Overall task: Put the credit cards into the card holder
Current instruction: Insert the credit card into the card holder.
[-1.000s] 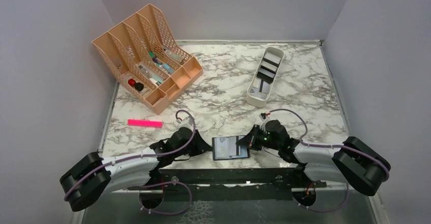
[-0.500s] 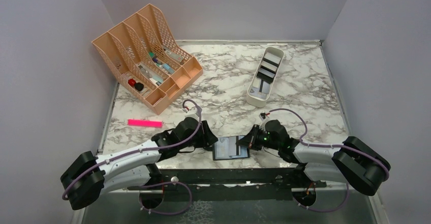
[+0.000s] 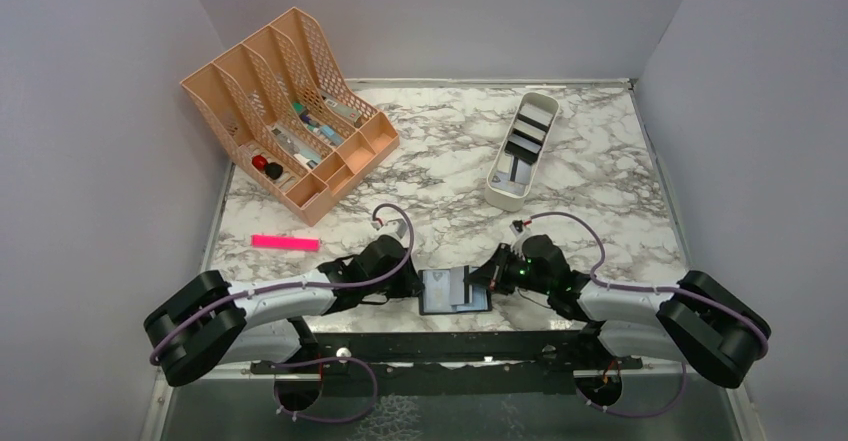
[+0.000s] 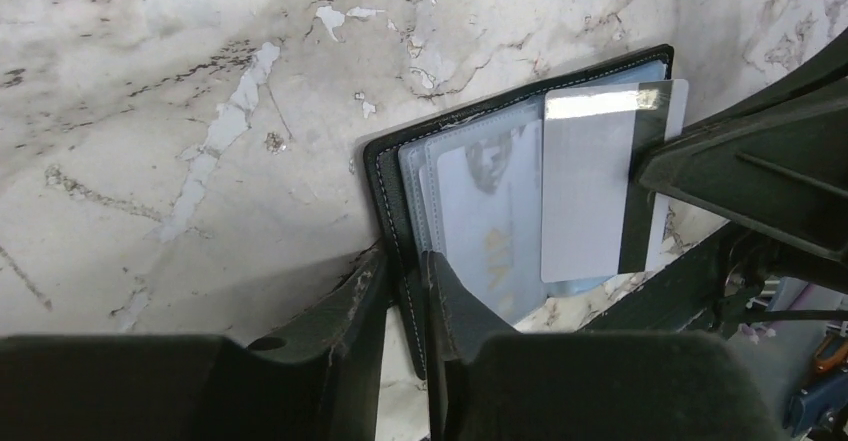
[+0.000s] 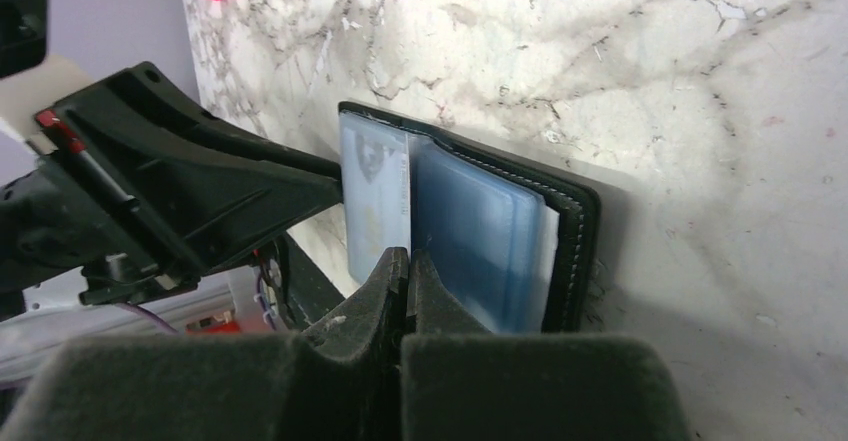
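Note:
The card holder is a black wallet with clear sleeves, lying open at the table's near edge. It also shows in the left wrist view and the right wrist view. My left gripper is slightly open astride the holder's black left cover edge. My right gripper is shut on a white credit card with a dark stripe, holding it flat over the holder's right side. That card shows edge-on in the right wrist view. Other dark and grey cards sit in a white tray.
The white tray stands at the back right. A peach mesh desk organiser with small items stands at the back left. A pink marker lies at the left. A black rail runs along the near edge. Grey walls enclose the table.
My left arm has shifted slightly at the holder's left edge and closed a little on its cover. My right gripper and its card have stayed put.

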Action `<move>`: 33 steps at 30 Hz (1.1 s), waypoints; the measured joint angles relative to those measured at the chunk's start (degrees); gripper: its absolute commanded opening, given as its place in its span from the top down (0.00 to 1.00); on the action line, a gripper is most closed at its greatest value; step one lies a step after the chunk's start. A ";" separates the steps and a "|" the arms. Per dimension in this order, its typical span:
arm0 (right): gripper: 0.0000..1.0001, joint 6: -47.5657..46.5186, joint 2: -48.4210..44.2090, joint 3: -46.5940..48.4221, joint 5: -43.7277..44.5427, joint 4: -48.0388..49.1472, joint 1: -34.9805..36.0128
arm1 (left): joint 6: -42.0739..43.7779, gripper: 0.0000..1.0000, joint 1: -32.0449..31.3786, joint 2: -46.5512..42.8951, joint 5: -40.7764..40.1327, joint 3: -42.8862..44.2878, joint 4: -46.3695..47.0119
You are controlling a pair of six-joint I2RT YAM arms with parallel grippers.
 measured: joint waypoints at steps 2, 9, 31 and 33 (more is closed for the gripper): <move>0.99 -0.02 -1.31 -0.07 0.39 -0.33 0.00 | -0.17 0.86 -0.07 0.98 -0.02 -0.04 1.33; 0.99 -0.83 -6.45 -1.27 3.17 -1.68 0.00 | -0.98 0.91 -0.07 1.38 -0.46 -1.68 4.59; 0.99 -0.13 -1.16 -3.56 3.32 5.05 0.00 | -2.23 0.92 -0.07 1.40 -0.63 -2.71 6.58; 0.99 -0.11 -0.92 -3.93 3.19 6.16 0.00 | -2.36 0.92 -0.07 1.55 -0.66 -2.73 6.82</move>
